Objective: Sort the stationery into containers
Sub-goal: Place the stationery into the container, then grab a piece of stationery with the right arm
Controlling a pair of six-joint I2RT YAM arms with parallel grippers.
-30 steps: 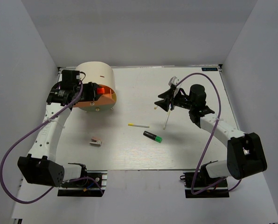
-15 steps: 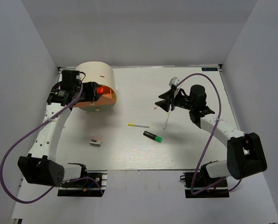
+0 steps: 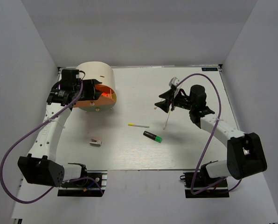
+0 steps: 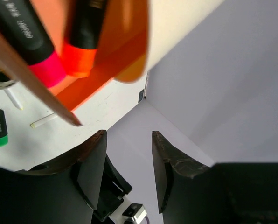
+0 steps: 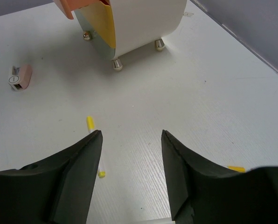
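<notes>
Two markers (image 4: 31,43) lie in the orange drawer (image 4: 125,42), with the left gripper (image 4: 128,135) parted and empty just off it. We judge the right gripper (image 5: 131,134), also parted and empty, nearer the white pen (image 3: 138,125), which lies lengthwise ahead on the table (image 3: 129,154).

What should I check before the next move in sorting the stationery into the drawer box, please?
1. The left hand is empty: ok, fingers apart, nothing between them.
2. The orange drawer is open: ok, a pink-ended marker and an orange-ended marker lie inside.
3. The right hand is empty: ok, open above the table.
4. The green-ended marker is free to pick: ok, lying alone.
5. The sharpener is clear of both arms: ok.
6. The thin pen by the right hand lies flat: ok.
</notes>
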